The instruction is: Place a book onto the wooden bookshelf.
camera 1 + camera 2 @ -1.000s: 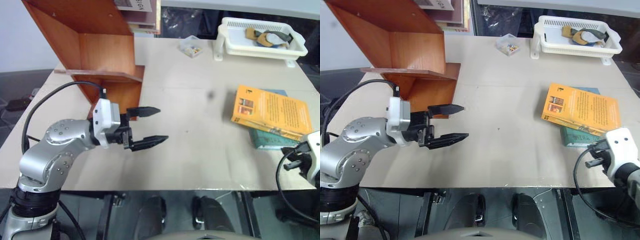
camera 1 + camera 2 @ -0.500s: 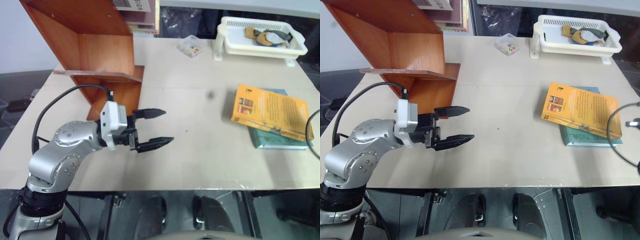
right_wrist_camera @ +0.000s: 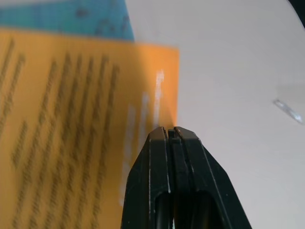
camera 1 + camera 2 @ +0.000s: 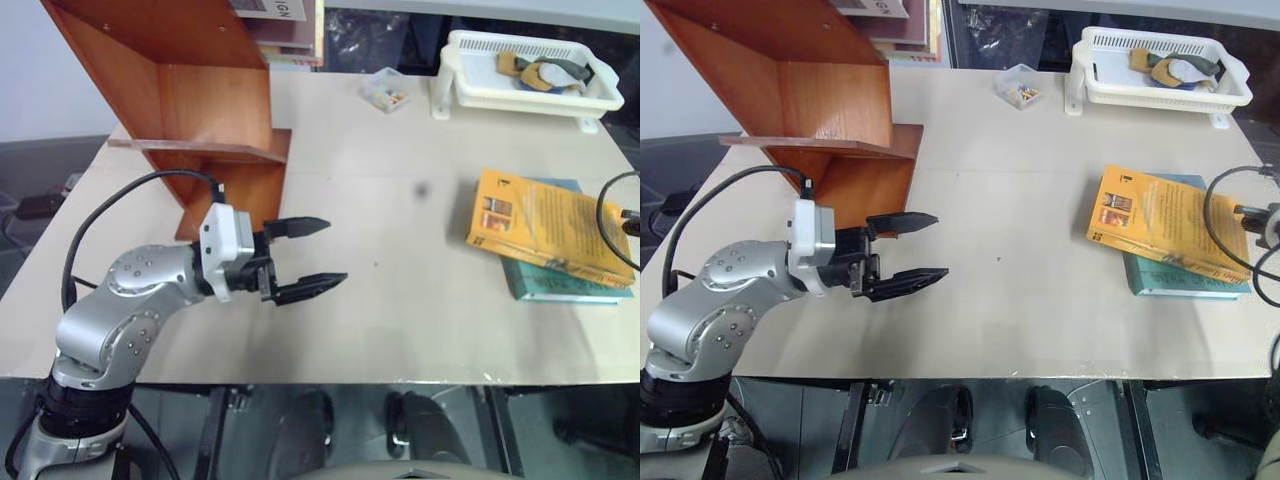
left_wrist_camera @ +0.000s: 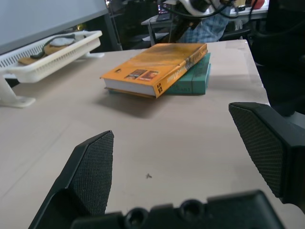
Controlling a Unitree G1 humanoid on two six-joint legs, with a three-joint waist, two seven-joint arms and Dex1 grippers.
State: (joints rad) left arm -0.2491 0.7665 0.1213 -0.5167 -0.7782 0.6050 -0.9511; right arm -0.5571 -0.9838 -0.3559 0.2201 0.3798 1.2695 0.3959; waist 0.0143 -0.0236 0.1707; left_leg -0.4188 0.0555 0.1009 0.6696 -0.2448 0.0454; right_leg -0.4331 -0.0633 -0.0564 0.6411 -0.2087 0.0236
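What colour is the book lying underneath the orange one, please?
Teal-green, clearest in the left wrist view.

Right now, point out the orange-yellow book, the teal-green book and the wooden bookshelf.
orange-yellow book (image 4: 545, 225): left eye view, cover middle.
teal-green book (image 4: 560, 287): left eye view, exposed near edge.
wooden bookshelf (image 4: 215, 105): left eye view, upright side panel.

a white slotted plastic basket (image 4: 528, 72) holding small odds and ends stands at the far right of the pale beige worktop (image 4: 380, 300). a small clear plastic box (image 4: 385, 90) sits just beside it. a teal-green book (image 4: 565, 285) lies nearer.
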